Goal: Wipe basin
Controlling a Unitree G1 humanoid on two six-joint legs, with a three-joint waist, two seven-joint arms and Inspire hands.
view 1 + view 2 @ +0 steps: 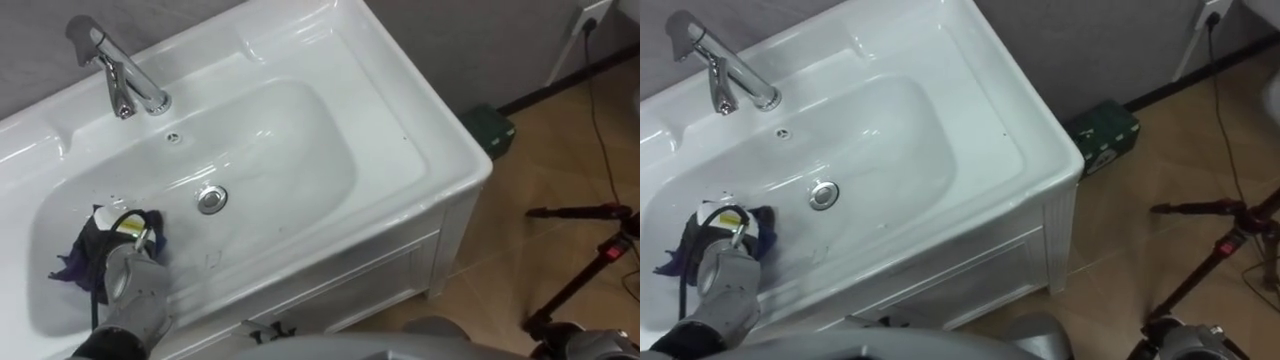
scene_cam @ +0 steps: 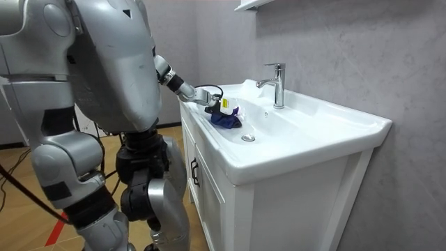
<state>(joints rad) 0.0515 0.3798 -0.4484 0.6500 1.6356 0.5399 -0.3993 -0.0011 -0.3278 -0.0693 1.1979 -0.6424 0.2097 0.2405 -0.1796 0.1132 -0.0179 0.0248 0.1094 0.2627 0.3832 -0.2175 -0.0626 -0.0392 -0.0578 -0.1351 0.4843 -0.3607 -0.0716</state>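
The white basin (image 1: pixel 400 150) sits on a white cabinet, and I stand at its front. A bunched dark blue cloth (image 1: pixel 88 250) lies in the bowl at its left end, to the left of the drain (image 1: pixel 211 198). My left hand (image 1: pixel 135 285) reaches in over the front rim from the lower left, its fingers curled into the cloth and pressing it against the bowl's floor. In the room view the left hand (image 2: pixel 208 99) holds the cloth (image 2: pixel 226 119) just inside the basin (image 2: pixel 327 136) rim.
A chrome tap (image 1: pixel 120 75) stands at the back left of the basin. On the wooden floor to the right lie a green box (image 1: pixel 488 130) by the wall and a black tripod (image 1: pixel 590 260) with cables.
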